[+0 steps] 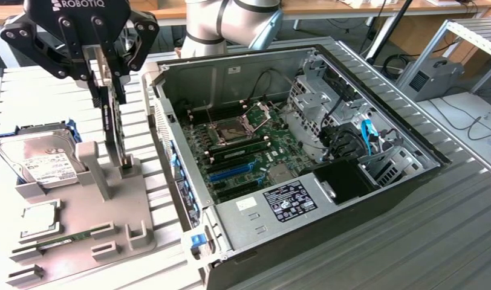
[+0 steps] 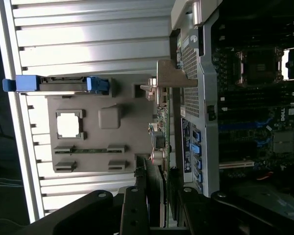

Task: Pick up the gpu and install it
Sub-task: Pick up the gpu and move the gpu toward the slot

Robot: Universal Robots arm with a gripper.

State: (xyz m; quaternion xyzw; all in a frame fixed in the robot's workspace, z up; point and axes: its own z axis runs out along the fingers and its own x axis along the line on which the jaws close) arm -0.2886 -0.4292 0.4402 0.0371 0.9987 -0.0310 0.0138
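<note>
What you can read: two brand names.
You'll see "ROBOTIQ" in white capitals on the black gripper (image 1: 106,69) and "DELL" on the motherboard; print on the black sticker (image 1: 289,201) and the hard drive (image 1: 23,140)'s white label (image 1: 48,170) is illegible.

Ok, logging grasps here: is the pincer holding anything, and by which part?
The gpu, clamped by the pincer at its upper edge, standing upright in the gray stand.

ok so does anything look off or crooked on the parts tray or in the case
Nothing stands out. The gpu stands upright on edge in the grey holder, the claw at its top. The hard drive and memory stick sit squarely in their slots, and the open case looks undamaged.
</note>
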